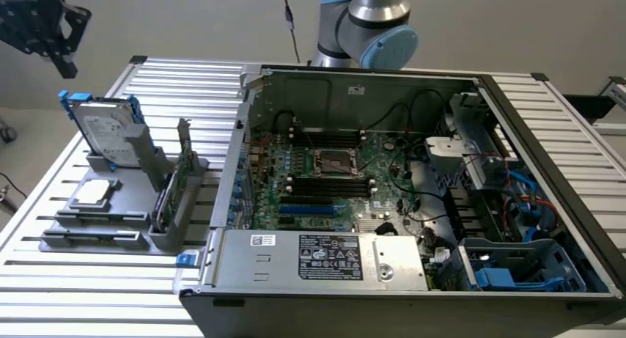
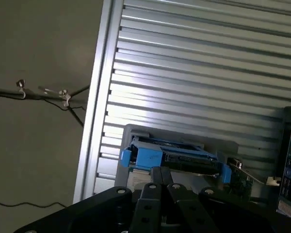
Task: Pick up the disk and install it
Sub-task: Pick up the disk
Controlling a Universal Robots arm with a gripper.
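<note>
The disk [image 1: 105, 131] is a silver-grey drive with a white label in a bright blue carrier. It stands upright in a grey stand [image 1: 117, 232] on the slatted table at the exterior view's left. My black gripper [image 1: 63, 65] hangs in the air above and to the left of it, apart from it, with nothing held. In the wrist view the disk [image 2: 177, 156] shows edge-on just beyond my gripper [image 2: 163, 185], whose fingers [image 2: 153, 191] are pressed together, shut.
On the same stand lie a small square silver chip [image 1: 94, 193] and an upright green card [image 1: 174, 185]. An open computer case [image 1: 391, 184] fills the middle, with blue drive bays [image 1: 514, 268] at its near right corner. The arm's base [image 1: 367, 30] rises behind it.
</note>
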